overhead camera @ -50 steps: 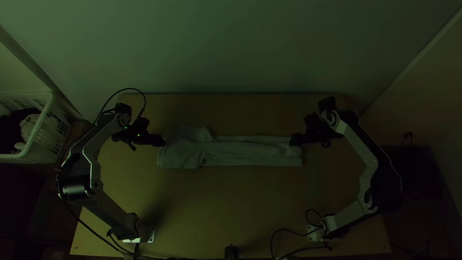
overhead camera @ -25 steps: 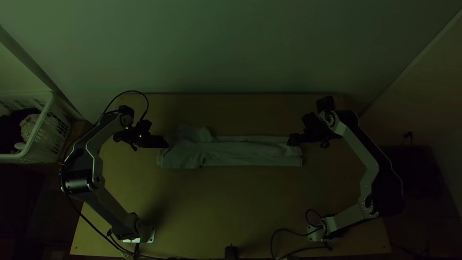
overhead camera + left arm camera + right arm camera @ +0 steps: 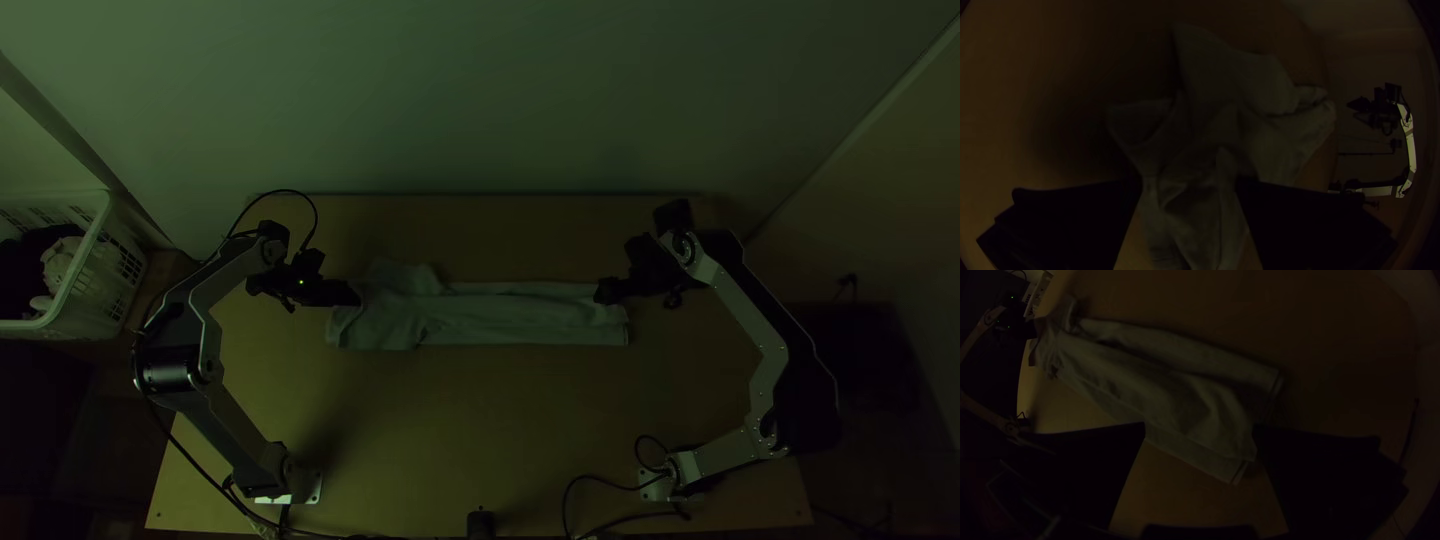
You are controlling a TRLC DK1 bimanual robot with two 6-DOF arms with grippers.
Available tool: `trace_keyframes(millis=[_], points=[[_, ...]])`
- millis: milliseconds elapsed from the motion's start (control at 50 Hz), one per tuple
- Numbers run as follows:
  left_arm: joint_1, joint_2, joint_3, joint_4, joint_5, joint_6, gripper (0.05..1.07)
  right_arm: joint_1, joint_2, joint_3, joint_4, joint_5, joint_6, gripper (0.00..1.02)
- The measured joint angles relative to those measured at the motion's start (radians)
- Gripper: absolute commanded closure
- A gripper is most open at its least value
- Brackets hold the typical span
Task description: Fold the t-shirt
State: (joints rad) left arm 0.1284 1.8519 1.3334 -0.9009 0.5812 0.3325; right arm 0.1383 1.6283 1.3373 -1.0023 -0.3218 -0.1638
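Observation:
In the top view the pale t-shirt [image 3: 520,315] lies as a long narrow folded strip across the table, its left end wider and rumpled. My left gripper [image 3: 357,293] is over that left end; my right gripper [image 3: 600,292] is over the strip's right end. The left wrist view has my left gripper [image 3: 1189,185] open, with the bunched collar and sleeve part of the shirt [image 3: 1220,110] between and beyond its fingers. Open too, my right gripper [image 3: 1200,427] has the shirt's right end [image 3: 1200,415] well below its fingers, not gripped.
A white laundry basket [image 3: 75,295] with dark and light clothes stands left of the wooden table [image 3: 450,430]. Cables run along the table's near edge, by a small black object [image 3: 481,524]. A wall stands behind the far edge.
My left gripper has moved a little to the right over the shirt's left end. My right gripper has shifted slightly left. The shirt lies as before.

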Motion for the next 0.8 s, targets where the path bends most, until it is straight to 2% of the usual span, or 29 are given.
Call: trace_keyframes(millis=[80, 240, 260, 540, 800], points=[[-0.022, 0.000, -0.007, 0.029, 0.003, -0.020, 0.56, 0.008, -0.001, -0.003, 0.000, 0.008, 0.000, 0.04], [-0.053, 0.002, -0.021, 0.078, 0.007, -0.047, 1.03, 0.015, -0.004, -0.003, 0.000, 0.011, 0.000, 0.04], [-0.055, 0.002, -0.022, 0.082, 0.007, -0.051, 1.05, 0.015, -0.005, -0.003, 0.000, 0.011, 0.000, 0.04], [-0.076, -0.016, -0.023, 0.092, -0.006, -0.162, 1.04, 0.015, -0.030, -0.004, 0.000, 0.018, 0.000, 0.04], [-0.201, -0.150, 0.035, 0.037, -0.041, -0.245, 1.04, 0.026, -0.068, -0.023, 0.000, 0.018, 0.006, 0.04]])
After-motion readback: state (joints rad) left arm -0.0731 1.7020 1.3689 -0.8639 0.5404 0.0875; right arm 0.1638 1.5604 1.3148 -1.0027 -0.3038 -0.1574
